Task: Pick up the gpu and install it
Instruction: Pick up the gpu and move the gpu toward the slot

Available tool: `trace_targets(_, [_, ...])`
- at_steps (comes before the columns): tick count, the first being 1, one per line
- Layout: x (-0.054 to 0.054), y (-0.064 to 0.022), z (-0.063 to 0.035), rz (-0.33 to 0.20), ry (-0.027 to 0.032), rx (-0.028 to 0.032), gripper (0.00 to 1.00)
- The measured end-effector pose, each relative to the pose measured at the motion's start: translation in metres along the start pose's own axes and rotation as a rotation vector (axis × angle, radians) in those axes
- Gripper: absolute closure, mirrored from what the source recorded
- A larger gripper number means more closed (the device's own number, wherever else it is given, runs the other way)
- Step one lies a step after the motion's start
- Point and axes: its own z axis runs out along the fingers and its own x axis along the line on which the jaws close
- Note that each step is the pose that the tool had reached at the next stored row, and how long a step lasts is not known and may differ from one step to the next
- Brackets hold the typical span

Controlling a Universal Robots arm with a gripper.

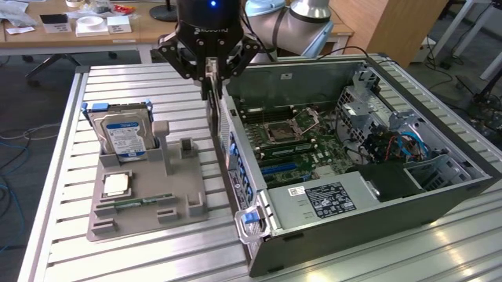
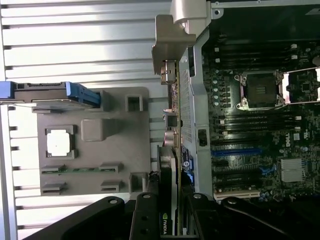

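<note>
The gripper (image 1: 209, 73) pinches the gpu (image 1: 210, 94) between its two black fingers (image 2: 145, 217), the flat faces of the card pressed against the pads, so the card hangs edge-down straight below the hand. In the wrist view the gpu (image 2: 171, 145) is seen edge-on, running away from the fingers, with a green logo mark close to the grip and its silver bracket (image 2: 167, 42) at the far end. Directly under the hand, the card sits along the perforated rear wall (image 2: 192, 120) of the open computer case (image 1: 439, 194); whether it touches that wall cannot be told. On the side of the hand toward the exterior view's right, below it, lies the motherboard (image 1: 302, 147) with its empty CPU socket (image 1: 283, 132), a blue expansion slot (image 2: 235, 151) and, farther out, the labelled power supply (image 1: 330, 200). On the other side of the hand, toward the exterior view's left and apart from the case, a grey holder tray (image 1: 184, 208) rests on the slatted aluminium table (image 1: 63, 247). It carries a hard drive (image 1: 121, 138) with a blue label standing upright, a CPU chip (image 1: 116, 185) lying flat, and a slim green memory stick (image 1: 141, 201) in a groove.
</note>
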Motion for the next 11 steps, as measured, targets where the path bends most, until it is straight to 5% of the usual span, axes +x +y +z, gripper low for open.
trace_targets(11, [-0.018,0.0016,-0.0027,0.000,0.0003,-0.0002,0.73])
